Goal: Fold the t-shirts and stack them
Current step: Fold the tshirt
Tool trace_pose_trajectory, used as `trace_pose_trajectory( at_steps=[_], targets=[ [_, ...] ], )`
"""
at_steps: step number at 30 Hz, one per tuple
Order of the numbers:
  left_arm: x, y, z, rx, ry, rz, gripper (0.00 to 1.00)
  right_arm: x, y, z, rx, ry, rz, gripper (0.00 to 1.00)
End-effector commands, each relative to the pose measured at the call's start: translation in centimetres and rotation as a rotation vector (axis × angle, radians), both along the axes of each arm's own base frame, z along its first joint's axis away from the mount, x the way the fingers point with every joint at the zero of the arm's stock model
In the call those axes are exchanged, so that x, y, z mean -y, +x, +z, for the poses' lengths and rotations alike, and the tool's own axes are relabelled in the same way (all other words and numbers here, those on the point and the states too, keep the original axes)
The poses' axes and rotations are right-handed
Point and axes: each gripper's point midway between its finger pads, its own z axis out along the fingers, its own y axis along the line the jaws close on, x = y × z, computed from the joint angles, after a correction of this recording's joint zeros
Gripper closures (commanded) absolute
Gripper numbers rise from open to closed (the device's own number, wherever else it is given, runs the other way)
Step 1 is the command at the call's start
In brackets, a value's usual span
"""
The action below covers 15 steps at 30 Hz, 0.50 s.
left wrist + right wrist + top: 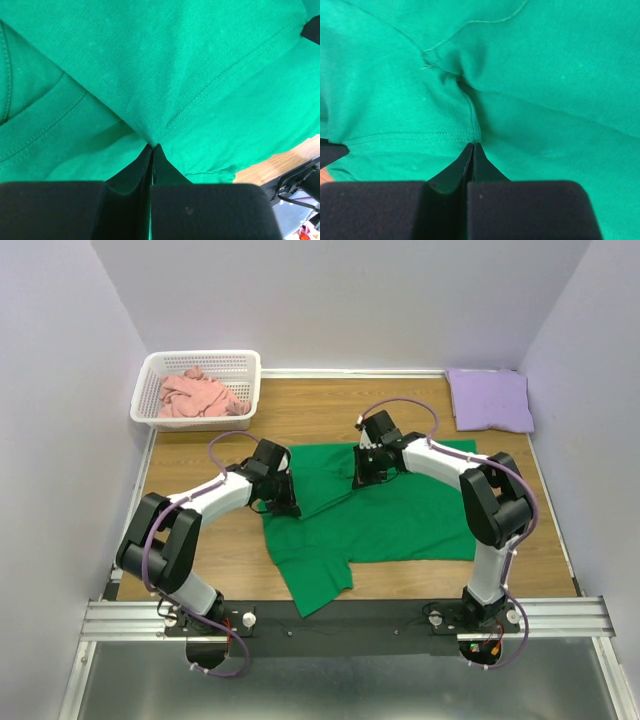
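Observation:
The green t-shirt (400, 510) lies partly folded on the wooden table, one sleeve hanging toward the near edge. My left gripper (288, 504) is at the shirt's left edge, and in the left wrist view its jaws (152, 146) are pressed together on a hemmed corner of green cloth (175, 60). My right gripper (364, 476) is at the shirt's upper middle; its jaws (472, 145) pinch a stitched hem of the green cloth (545, 75). A folded lavender t-shirt (490, 400) lies at the far right corner. A crumpled pink t-shirt (198, 395) fills the basket.
The white lattice basket (200, 357) stands at the far left corner of the table. Bare wood (320, 410) shows between basket and lavender shirt. Pale walls close in on three sides, and a metal rail (340, 618) runs along the near edge.

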Motion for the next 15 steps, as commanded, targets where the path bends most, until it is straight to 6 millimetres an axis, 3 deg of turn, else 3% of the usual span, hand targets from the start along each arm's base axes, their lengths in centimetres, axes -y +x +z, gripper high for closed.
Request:
trace_pose_trajectory(
  at_steps=[1,3,7,9,12,15],
  targets=[
    [0.1,-1.2,-1.6,-0.052,-0.006,-0.037,0.91,0.6,-0.5,-1.8,-0.055,-0.037,0.008,0.94],
    [-0.1,-1.3,-1.9,-0.056,-0.001,-0.037,0.88,0.6,-0.5,-2.0,-0.06,-0.04,0.01,0.91],
    [-0.2,-1.0,-1.4,-0.04,0.004,-0.022,0.72,0.9,-0.1,-1.6,-0.036,-0.056,0.0,0.69],
    [-0.6,-0.1,-0.5,0.004,0.022,0.01,0.56,1.3,0.7,0.0,0.015,-0.067,-0.011,0.58],
    [-2.0,2.0,2.4,0.107,0.076,0.077,0.33,3.5,2.3,2.1,0.083,-0.114,-0.066,0.47],
    [-4.0,4.5,5.7,0.224,0.144,0.165,0.29,7.5,4.5,3.9,0.137,-0.139,-0.171,0.43]
  ],
)
